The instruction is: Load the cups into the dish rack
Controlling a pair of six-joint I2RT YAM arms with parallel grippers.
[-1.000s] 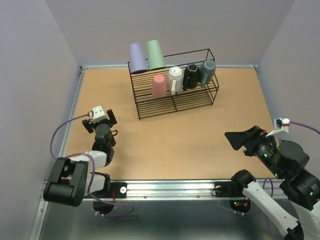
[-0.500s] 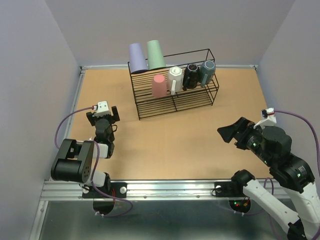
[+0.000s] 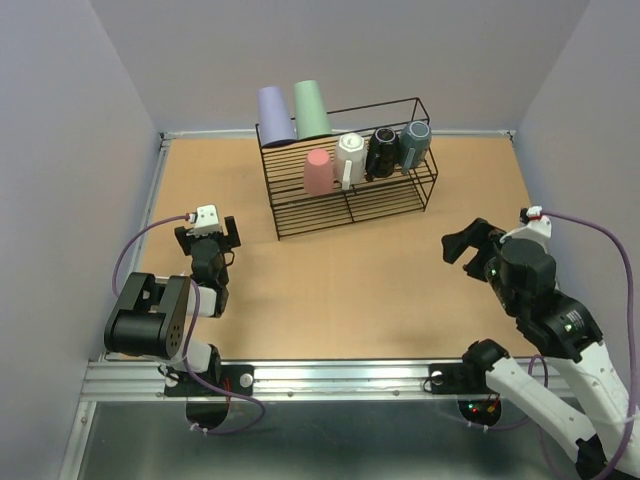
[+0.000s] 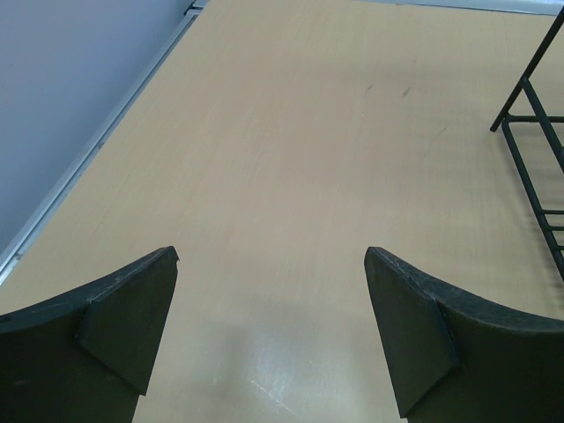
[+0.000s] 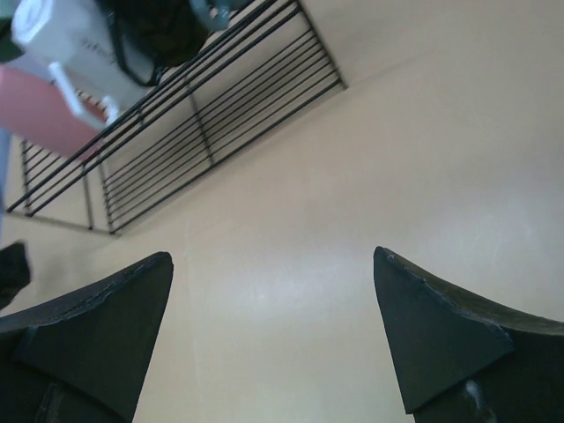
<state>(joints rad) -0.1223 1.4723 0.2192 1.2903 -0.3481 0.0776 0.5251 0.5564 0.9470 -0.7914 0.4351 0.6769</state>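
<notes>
The black wire dish rack (image 3: pixel 355 222) stands at the back of the table. Lavender (image 3: pixel 275 117) and green (image 3: pixel 311 110) tumblers lean on its top tier. Below them sit a pink cup (image 3: pixel 318 171), a white mug (image 3: pixel 350 158), a black mug (image 3: pixel 382 152) and a grey-blue mug (image 3: pixel 414 145). My left gripper (image 3: pixel 208 236) (image 4: pixel 271 256) is open over bare table to the rack's left, with the rack's corner (image 4: pixel 527 75) at the edge of its view. My right gripper (image 3: pixel 463 240) (image 5: pixel 272 256) is open and empty, below and right of the rack (image 5: pixel 229 97). Its view shows the pink cup (image 5: pixel 35 115) and white mug (image 5: pixel 70 40).
Grey walls close the table at the back and both sides. A metal rail (image 3: pixel 330 378) runs along the near edge by the arm bases. Purple cables (image 3: pixel 125 262) trail from both wrists.
The right arm has lowered and turned, its open gripper now pointing up-left toward the rack. The left arm has folded upright, its gripper shifting slightly right. The cups have not moved.
</notes>
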